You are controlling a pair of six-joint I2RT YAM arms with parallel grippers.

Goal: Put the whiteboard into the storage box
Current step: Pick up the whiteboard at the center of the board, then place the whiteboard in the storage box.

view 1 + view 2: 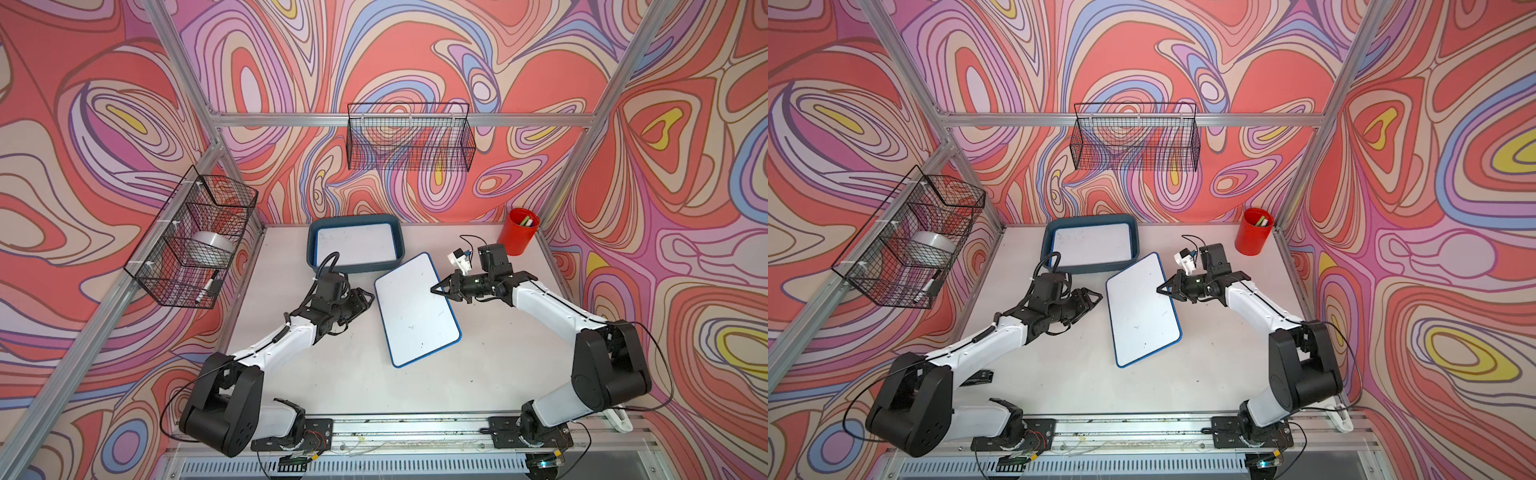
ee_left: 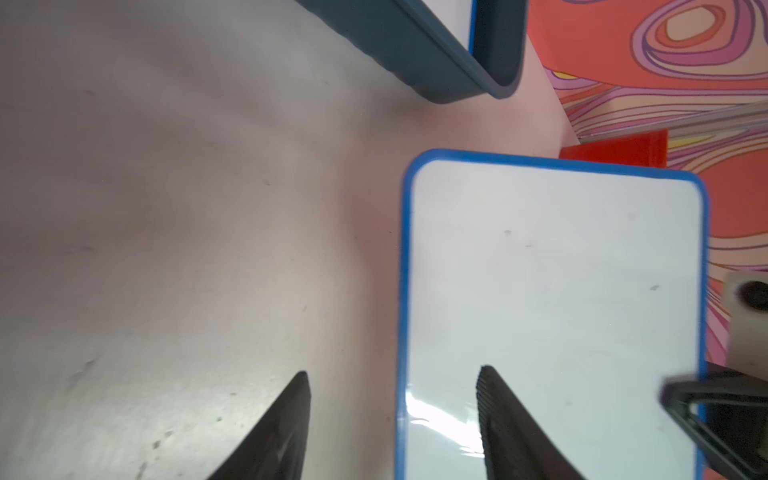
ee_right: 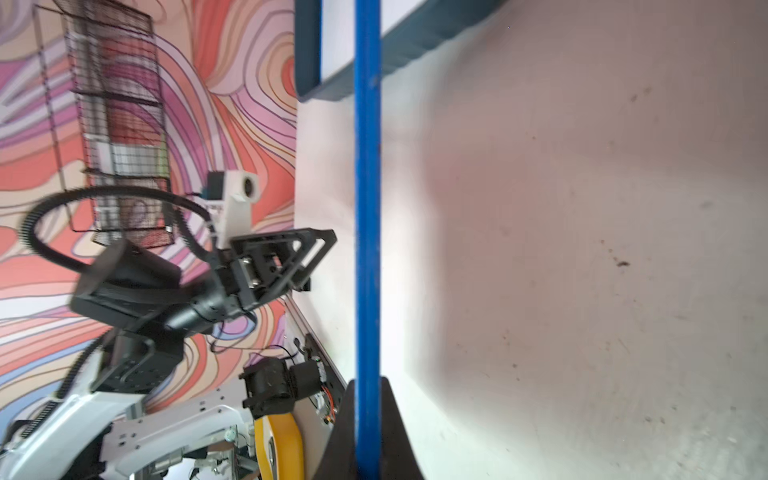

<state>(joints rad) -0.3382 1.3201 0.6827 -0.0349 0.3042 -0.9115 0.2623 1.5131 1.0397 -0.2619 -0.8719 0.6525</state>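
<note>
Whiteboard [image 1: 415,309] sits outside the storage box [image 1: 357,267], just in front of it, in both top views. Right gripper [image 1: 436,288] pinches its right edge. Left gripper [image 1: 368,299] is spread beside the left edge, holding nothing. Second whiteboard [image 1: 357,245] lies in the box.

Left wrist: left fingers [image 2: 503,424] apart, straddling the whiteboard [image 2: 552,270] edge.

Right wrist: right gripper [image 3: 368,380] clamped on the blue frame, edge-on.

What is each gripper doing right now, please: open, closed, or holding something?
Left gripper: open, holding nothing.
Right gripper: shut on the blue edge of the whiteboard lying outside the box.
</note>
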